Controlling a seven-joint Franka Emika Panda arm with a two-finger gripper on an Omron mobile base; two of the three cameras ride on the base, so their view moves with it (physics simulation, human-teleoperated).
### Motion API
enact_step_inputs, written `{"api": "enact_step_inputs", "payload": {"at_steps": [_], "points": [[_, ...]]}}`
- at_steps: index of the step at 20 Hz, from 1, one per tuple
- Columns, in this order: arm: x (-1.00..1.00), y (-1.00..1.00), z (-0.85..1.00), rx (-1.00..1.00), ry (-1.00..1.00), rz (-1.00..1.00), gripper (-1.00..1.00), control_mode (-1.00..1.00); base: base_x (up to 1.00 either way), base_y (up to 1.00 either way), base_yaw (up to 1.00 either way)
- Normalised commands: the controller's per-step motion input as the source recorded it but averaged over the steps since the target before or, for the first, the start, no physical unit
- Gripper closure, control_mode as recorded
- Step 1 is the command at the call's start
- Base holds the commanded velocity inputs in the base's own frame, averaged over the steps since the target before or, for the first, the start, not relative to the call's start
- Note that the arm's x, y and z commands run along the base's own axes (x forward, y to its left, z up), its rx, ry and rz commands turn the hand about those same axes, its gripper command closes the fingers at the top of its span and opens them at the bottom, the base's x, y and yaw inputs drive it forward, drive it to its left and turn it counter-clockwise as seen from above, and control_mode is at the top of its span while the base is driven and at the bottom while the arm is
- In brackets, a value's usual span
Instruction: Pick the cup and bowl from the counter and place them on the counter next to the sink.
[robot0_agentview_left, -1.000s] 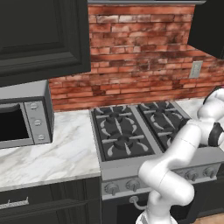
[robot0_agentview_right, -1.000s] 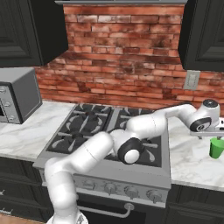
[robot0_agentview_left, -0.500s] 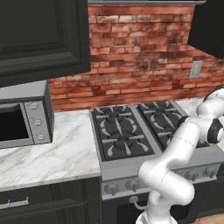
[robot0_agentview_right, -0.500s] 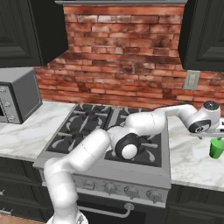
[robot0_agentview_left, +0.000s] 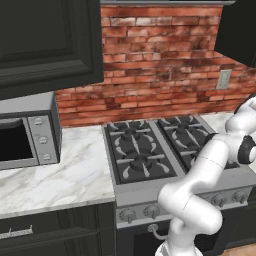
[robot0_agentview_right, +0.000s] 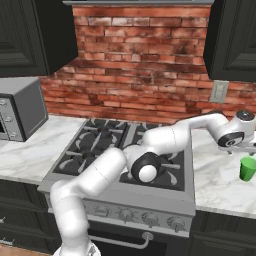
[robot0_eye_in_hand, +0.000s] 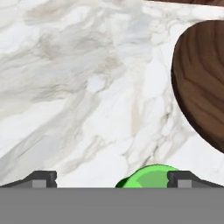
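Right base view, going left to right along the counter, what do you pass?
Grey microwave → black gas stove → white robot gripper → small green cup.

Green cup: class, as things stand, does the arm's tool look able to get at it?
Probably yes. The tool hangs open above the green cup, nothing between them; the bowl sits apart on the counter.
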Motion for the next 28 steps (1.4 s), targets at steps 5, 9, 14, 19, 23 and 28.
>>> {"api": "enact_step_inputs", "payload": {"at_steps": [5, 9, 14, 19, 23, 28], "points": [[0.08, -0.08, 0.20, 0.01, 0.02, 0.00, -1.00, -1.00, 0.00, 0.00, 0.00], [0.11, -0.25, 0.00, 0.00, 0.06, 0.00, -1.00, -1.00, 0.00, 0.00, 0.00], [0.03, -0.24, 0.00, 0.01, 0.07, 0.00, -1.00, -1.00, 0.00, 0.00, 0.00], [0.00, -0.10, 0.04, 0.05, 0.02, 0.00, -1.00, -1.00, 0.00, 0.00, 0.00], [0.00, -0.01, 0.03, 0.08, 0.00, 0.00, -1.00, -1.00, 0.00, 0.00, 0.00], [-0.02, 0.00, 0.05, 0.09, 0.00, 0.01, -1.00, -1.00, 0.00, 0.00, 0.00]]}}
